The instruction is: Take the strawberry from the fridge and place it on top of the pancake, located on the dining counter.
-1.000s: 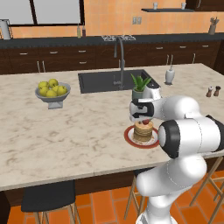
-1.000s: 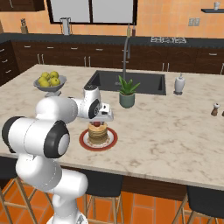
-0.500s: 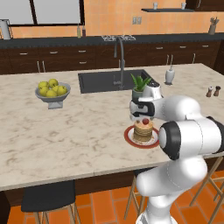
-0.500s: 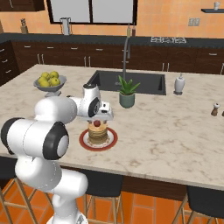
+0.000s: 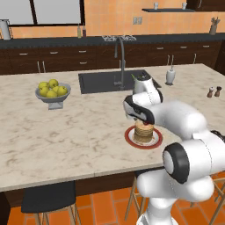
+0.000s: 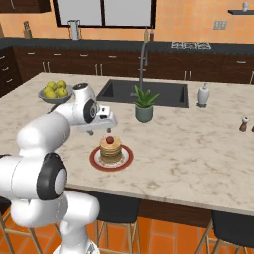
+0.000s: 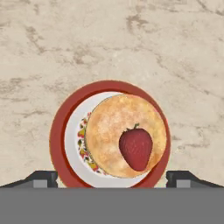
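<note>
Strawberry [image 7: 136,149], red and glossy, lies on tan pancake [image 7: 113,131]; gripper [image 7: 111,178] spread wide, empty.

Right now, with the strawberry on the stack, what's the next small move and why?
Probably draw the raised gripper back toward the base. The strawberry lies on top of the pancake, off-centre but within its edge, and the fingertips stand wide apart well above, without touching it. A retreat at this height seems least likely to knock the fruit or the plate on the dining counter.
</note>
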